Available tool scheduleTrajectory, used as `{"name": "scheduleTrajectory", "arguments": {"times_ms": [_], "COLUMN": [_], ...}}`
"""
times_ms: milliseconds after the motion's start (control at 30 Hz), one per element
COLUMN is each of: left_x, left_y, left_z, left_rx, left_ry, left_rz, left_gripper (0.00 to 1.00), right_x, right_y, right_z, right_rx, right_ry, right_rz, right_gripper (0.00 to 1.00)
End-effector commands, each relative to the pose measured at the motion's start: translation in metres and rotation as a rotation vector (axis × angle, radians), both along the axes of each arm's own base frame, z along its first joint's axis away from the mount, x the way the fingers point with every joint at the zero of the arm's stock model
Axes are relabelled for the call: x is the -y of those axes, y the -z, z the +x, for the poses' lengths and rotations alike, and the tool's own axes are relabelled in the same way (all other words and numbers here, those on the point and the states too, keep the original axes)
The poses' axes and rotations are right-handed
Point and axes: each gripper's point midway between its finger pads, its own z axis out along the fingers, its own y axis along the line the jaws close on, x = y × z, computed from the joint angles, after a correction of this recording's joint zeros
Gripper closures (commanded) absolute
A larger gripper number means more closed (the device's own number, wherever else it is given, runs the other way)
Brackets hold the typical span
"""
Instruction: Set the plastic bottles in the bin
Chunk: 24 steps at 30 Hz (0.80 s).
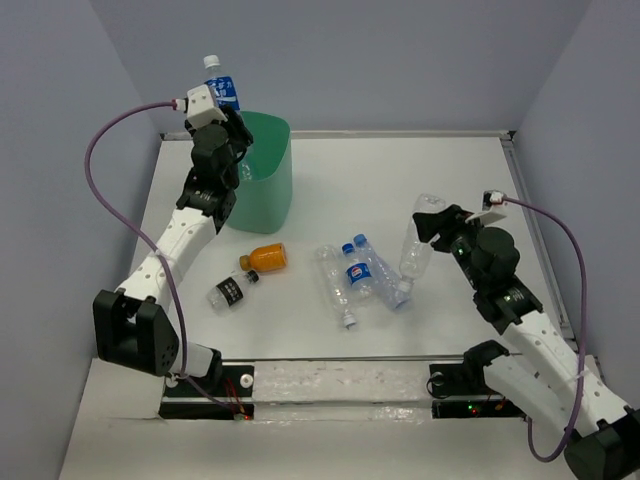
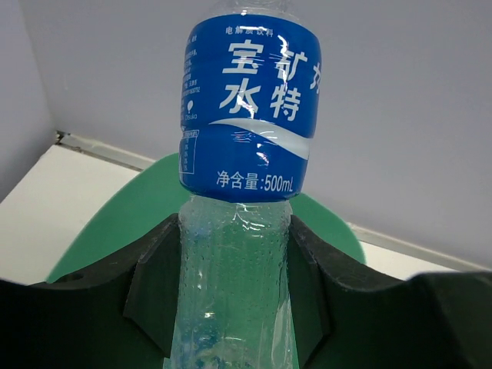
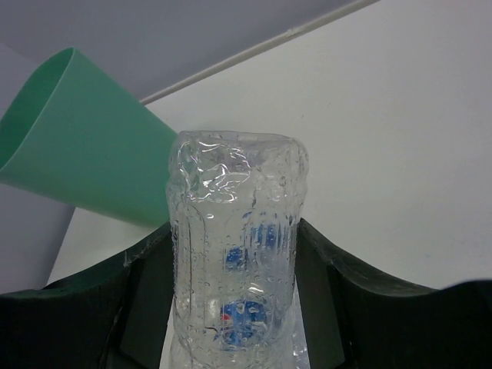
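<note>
While the left fingers (image 1: 226,122) squeeze tight on the blue bottle (image 1: 222,86), they hold it up high by the far left corner of the bench (image 1: 450,170). It stands straight up, cap on top, with the fingers on its clear lower part. The bin (image 1: 268,170) sits just under its lower end. In the left wrist view the green mouth shows under and behind the bottle. So I think the bottle's lower end is already over the mouth, and the fingers can let go about here.

The right fingers (image 1: 432,222) hold a clear bottle (image 1: 413,255) near the right edge. It hangs tilted, bottom end up, cap end down by the loose bottles (image 1: 355,275) in the middle. The bin is well apart from it, far to the left, so the left arm is much nearer.
</note>
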Motion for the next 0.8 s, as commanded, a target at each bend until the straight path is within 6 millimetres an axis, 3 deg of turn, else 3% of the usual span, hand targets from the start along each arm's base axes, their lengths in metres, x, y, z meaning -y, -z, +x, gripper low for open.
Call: {"name": "scheduleTrajectory", "arguments": {"times_ms": [0, 233, 267, 333, 367, 400, 433, 467, 567, 600, 633, 667, 700, 767], "left_x": [-0.026, -0.029, -0.029, -0.031, -0.033, -0.033, -0.033, -0.032, -0.03, -0.029, -0.027, -0.026, -0.023, -0.015], "left_y": [-0.02, 0.02, 0.02, 0.026, 0.021, 0.02, 0.017, 0.008, -0.01, -0.029, -0.033, -0.041, -0.057, -0.077], "left_z": [-0.006, -0.006, -0.008, -0.012, -0.016, -0.018, -0.02, -0.024, -0.032, -0.039, -0.042, -0.046, -0.057, -0.075], "left_rx": [0.136, 0.071, 0.073, 0.063, 0.075, 0.08, 0.088, 0.106, 0.142, 0.18, 0.177, 0.187, 0.208, 0.234], "left_ry": [-0.108, -0.117, -0.118, -0.125, -0.129, -0.126, -0.123, -0.113, -0.091, -0.073, -0.059, -0.044, -0.01, 0.063], "left_rz": [0.024, 0.051, 0.047, 0.046, 0.036, 0.033, 0.029, 0.022, -0.004, -0.029, -0.033, -0.046, -0.077, -0.112], "left_gripper": [0.56, 0.4, 0.28, 0.16, 0.06, 0.03, 0.01, 0.01, 0.01, 0.01, 0.01, 0.01, 0.01, 0.01], "right_x": [-0.026, -0.048, -0.053, -0.061, -0.069, -0.078, -0.085, -0.092, -0.125, -0.138, -0.147, -0.161, -0.172, -0.192], "right_y": [-0.058, -0.082, -0.087, -0.099, -0.105, -0.111, -0.104, -0.123, -0.144, -0.153, -0.16, -0.154, -0.179, -0.201], "right_z": [-0.002, 0.007, 0.007, 0.014, 0.015, 0.022, 0.024, 0.026, 0.031, 0.029, 0.03, 0.038, 0.034, 0.042], "right_rx": [0.156, 0.206, 0.215, 0.24, 0.248, 0.253, 0.24, 0.279, 0.325, 0.354, 0.373, 0.364, 0.425, 0.487], "right_ry": [-0.09, -0.128, -0.14, -0.148, -0.166, -0.178, -0.191, -0.196, -0.251, -0.276, -0.289, -0.305, -0.325, -0.35], "right_rz": [0.031, 0.044, 0.046, 0.042, 0.042, 0.029, 0.014, 0.027, 0.004, -0.008, -0.011, -0.033, -0.024, -0.021], "right_gripper": [0.51, 0.51, 0.51, 0.51, 0.51, 0.51, 0.51, 0.51, 0.51, 0.51, 0.51, 0.51, 0.51, 0.52]}}
